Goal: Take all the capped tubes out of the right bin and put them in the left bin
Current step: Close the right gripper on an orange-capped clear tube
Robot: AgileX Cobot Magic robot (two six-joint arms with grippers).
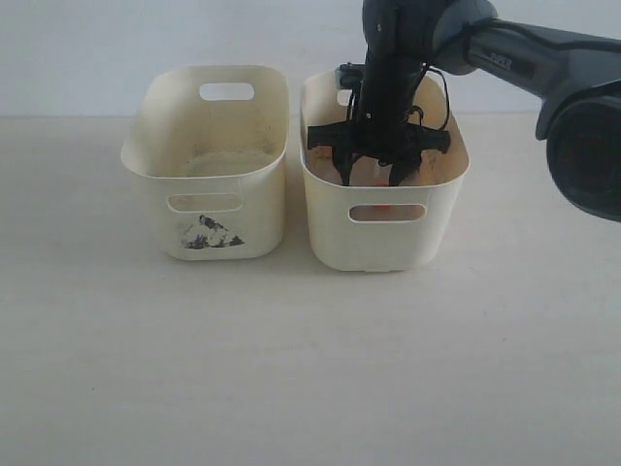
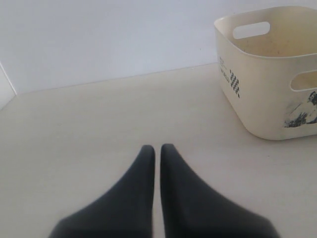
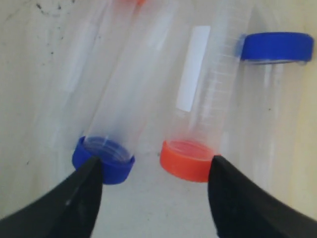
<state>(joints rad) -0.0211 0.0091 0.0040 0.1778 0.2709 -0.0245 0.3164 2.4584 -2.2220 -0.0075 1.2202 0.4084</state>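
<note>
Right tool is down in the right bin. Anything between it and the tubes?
Nothing visible. The right tool, open, hangs over a blue-capped tube and an orange-capped tube lying in the right bin, with no object between.

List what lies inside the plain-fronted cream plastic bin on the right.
Seen: clear plastic tubes, one with a blue cap, one with an orange cap, a second blue cap beside. The open black right hand covers the rest of the cream bin, so no full count.
</note>
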